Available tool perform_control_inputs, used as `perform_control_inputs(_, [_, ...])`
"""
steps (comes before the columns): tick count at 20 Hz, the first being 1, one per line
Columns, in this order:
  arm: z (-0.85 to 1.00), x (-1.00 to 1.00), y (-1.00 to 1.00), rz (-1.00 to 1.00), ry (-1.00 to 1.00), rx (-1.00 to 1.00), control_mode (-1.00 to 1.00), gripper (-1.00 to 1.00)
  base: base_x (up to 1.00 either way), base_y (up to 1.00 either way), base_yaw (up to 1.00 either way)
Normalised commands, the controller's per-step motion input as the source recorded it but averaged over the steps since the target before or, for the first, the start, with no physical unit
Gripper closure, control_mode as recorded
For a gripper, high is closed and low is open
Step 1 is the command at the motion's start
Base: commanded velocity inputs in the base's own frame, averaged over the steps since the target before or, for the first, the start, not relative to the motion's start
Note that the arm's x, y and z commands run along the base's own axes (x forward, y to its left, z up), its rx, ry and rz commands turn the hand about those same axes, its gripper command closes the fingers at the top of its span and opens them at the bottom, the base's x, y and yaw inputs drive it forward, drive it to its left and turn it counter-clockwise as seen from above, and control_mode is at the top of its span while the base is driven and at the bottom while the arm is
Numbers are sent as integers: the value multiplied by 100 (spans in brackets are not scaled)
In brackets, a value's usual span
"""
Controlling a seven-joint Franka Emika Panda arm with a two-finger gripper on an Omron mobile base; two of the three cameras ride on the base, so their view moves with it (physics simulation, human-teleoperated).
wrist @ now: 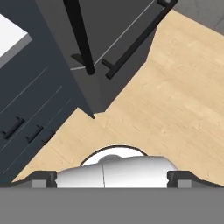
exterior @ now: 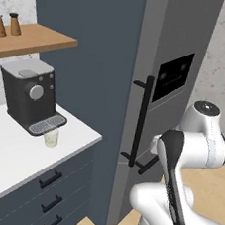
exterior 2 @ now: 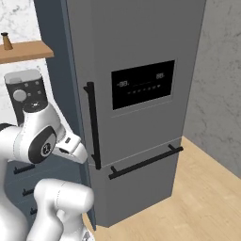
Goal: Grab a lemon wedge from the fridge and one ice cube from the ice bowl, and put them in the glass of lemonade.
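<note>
Claw (wrist: 112,178) wide open, nothing in it, pointing down at the wood floor (wrist: 175,109) just in front of the closed fridge (exterior 2: 136,108), whose black bar handles (wrist: 81,37) sit above its fingertips; glass of lemonade (exterior: 51,137) on the counter (exterior: 14,157) by the coffee machine (exterior: 32,94), well off to the left.

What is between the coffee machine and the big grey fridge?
In the left base view, a tall dark blue-grey panel stands between the black coffee machine and the tall grey fridge, past bare white counter.
</note>
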Motion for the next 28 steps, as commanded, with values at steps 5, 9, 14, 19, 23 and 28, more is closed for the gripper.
perform_control_inputs(5, [33,3,-36,29,-12,9,-100,-100,0,0,0])
perform_control_inputs(9, [48,21,-30,44,-2,13,-100,-100,0,0,0])
perform_control_inputs(14, [36,76,-3,35,-9,5,-100,-100,0,0,0])
perform_control_inputs(19, [5,85,6,20,-22,0,-100,-100,0,0,0])
perform_control_inputs(23, [-14,100,0,11,-4,-1,-100,-100,0,0,0])
perform_control_inputs(28, [-20,100,16,3,0,-2,-100,-100,0,0,0])
